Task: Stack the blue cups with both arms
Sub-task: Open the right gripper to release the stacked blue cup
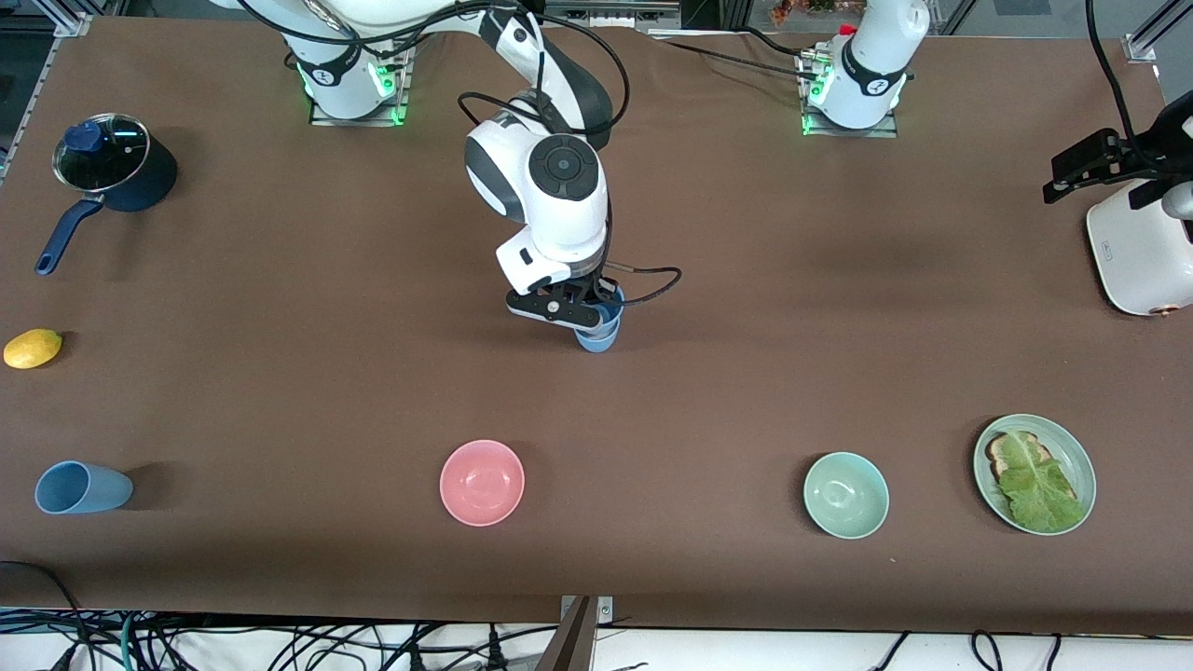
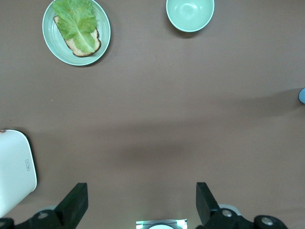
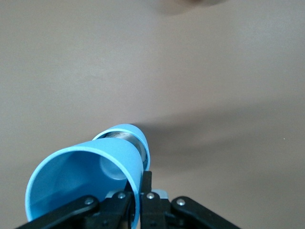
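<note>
A robotics lab: bolted arm bases (image 1: 354, 84), brown table (image 1: 746, 326), loose cables (image 1: 280, 643)

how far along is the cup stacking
Done: one blue cup is set into another. In hand: the right gripper is shut on the rim of one blue cup mid-table; it is lifted off the table. Left: a third blue cup lies on its side toward the right arm's end, near the front camera, untouched. The left gripper waits open over bare table.
</note>
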Robot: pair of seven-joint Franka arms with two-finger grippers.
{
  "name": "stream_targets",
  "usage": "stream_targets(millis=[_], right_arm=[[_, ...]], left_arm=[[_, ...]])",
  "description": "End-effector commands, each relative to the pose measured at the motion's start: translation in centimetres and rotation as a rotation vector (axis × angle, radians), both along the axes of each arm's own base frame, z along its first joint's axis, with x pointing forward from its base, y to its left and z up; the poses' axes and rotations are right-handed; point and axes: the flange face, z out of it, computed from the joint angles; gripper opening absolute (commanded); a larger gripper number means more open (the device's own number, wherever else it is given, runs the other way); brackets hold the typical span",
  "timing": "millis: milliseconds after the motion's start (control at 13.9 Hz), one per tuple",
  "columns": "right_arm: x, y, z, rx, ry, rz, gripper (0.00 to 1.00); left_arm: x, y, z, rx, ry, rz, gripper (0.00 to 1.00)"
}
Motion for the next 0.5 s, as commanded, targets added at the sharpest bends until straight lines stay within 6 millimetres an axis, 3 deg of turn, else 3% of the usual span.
stream_targets(millis=[0,216,359,431], right_arm=[[0.03,0.31,-0.11,-0.016,-0.015,-0.006,0.00],[0.13,0.15,-0.24,-0.024,-0.021,-0.004,0.00],[0.12,0.16,-0.24,-0.023,-0.020,-0.007,0.36],[0.21,0.10,-0.05,-0.019,-0.021,-0.009,0.48]], left_arm=[[-0.05,-0.26,0.06,-0.015,0.008,0.012,1.00],[0.02,-0.42,-0.24,-0.015,0.019,0.009,1.00],[0.02,-0.51,-0.24,-0.015,0.019,0.007,1.00],[0.02,-0.51,-0.24,-0.015,0.019,0.009,1.00]])
